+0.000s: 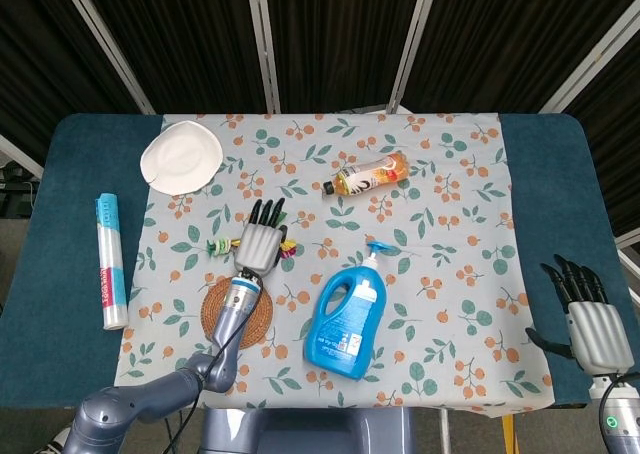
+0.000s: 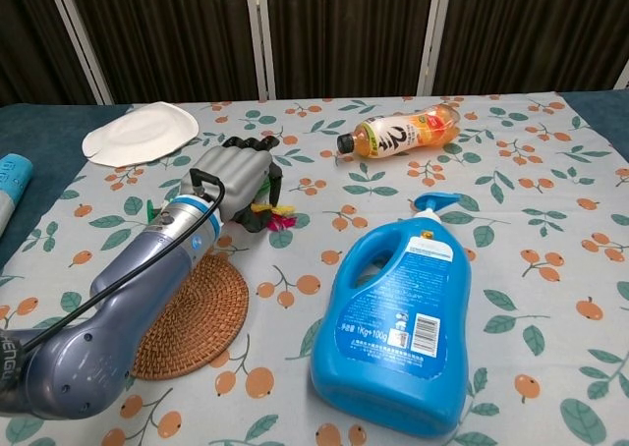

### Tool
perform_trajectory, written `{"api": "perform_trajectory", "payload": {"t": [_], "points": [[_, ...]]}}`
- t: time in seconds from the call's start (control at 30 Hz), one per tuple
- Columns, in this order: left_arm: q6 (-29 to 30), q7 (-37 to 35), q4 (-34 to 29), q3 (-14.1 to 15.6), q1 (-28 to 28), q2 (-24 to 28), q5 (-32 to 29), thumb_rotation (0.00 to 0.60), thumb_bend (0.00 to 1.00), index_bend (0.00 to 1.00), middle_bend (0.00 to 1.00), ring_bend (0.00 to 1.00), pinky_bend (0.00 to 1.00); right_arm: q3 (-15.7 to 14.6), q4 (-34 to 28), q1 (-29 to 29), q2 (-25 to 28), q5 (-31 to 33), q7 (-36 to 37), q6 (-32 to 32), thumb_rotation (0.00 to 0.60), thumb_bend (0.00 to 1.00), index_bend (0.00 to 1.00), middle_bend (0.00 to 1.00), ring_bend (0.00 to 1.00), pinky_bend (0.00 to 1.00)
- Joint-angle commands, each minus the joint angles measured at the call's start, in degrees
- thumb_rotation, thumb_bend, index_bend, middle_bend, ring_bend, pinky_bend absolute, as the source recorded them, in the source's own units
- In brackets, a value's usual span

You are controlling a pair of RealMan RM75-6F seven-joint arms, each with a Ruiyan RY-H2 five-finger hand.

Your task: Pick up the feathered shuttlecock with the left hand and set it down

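Observation:
The feathered shuttlecock lies on the floral cloth under my left hand (image 1: 260,242). Only its green and white ringed base on one side and its pink and yellow feathers (image 1: 287,250) on the other show in the head view. In the chest view the left hand (image 2: 239,176) hangs palm down over it, its fingers bent slightly at the far side, and red and yellow feathers (image 2: 274,216) poke out beneath. I see no grip on it. My right hand (image 1: 591,319) is raised above the table's right edge, fingers spread, holding nothing.
A woven coaster (image 1: 254,322) lies under my left forearm. A blue detergent bottle (image 1: 348,314) lies to the right of it. An orange drink bottle (image 1: 368,174) lies further back. A white paper plate (image 1: 181,155) and a plastic roll (image 1: 110,261) are at the left.

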Motion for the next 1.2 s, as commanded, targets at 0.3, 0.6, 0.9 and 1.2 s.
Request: {"api": "perform_trajectory", "payload": {"t": [0.3, 0.6, 0.9, 1.2], "points": [[0.74, -2.89, 3.39, 0.19, -0.49, -1.59, 1.99, 0.6, 0.5, 0.59, 0.0, 0.0, 0.0, 0.11, 0.09, -0.19, -0.03, -0.03, 0.25, 0.47, 0.6, 0.09, 0.11, 0.0, 0.0, 0.0], [2.16, -4.25, 1.06, -0.19, -0.06, 0.07, 3.14, 0.6, 0.5, 0.58, 0.0, 0.0, 0.0, 0.19, 0.22, -0.28, -0.14, 0.03, 0.09, 0.68, 0.6, 0.09, 0.11, 0.0, 0.0, 0.0], [6.87, -4.92, -11.83, -2.8, 0.97, 5.81, 3.87, 0.6, 0.5, 0.59, 0.0, 0.0, 0.0, 0.21, 0.33, -0.35, -0.18, -0.05, -0.14, 0.87, 0.6, 0.09, 0.11, 0.0, 0.0, 0.0], [11.61, -4.04, -32.25, -4.21, 6.28, 16.07, 2.91, 0.6, 0.5, 0.61, 0.0, 0.0, 0.0, 0.13, 0.2, -0.53, -0.28, -0.27, -0.83, 1.25, 0.6, 0.09, 0.11, 0.0, 0.0, 0.0]]}}
